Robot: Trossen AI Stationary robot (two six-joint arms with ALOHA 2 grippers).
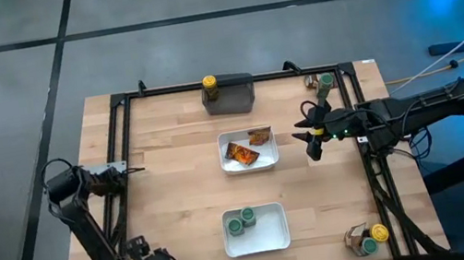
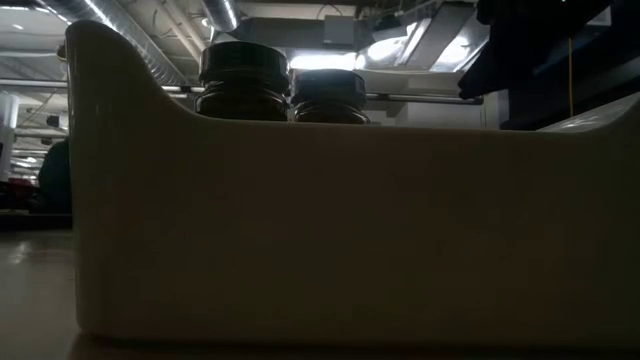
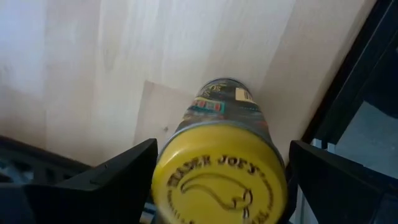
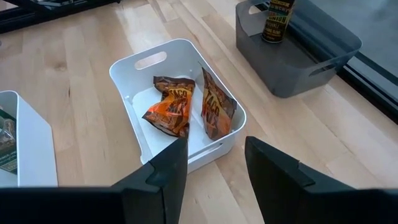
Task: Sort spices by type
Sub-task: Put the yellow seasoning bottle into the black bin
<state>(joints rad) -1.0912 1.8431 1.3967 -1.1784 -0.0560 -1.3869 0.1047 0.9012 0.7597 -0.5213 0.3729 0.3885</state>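
The left gripper (image 3: 217, 186) is clamped on a yellow-lidded jar (image 3: 221, 168), a small hard cylinder with a printed label and a smooth lid; it looks light but probably slick, so holding the body below the lid seems safest. The right gripper (image 1: 312, 133) hangs empty with fingers spread, just beside the white tray (image 1: 272, 163), which holds two flat orange-brown sachets (image 4: 171, 106), soft, crinkly and likely best pinched by an edge. A second tray (image 1: 272, 233), nearer than that one, holds two green-lidded jars (image 1: 247, 214).
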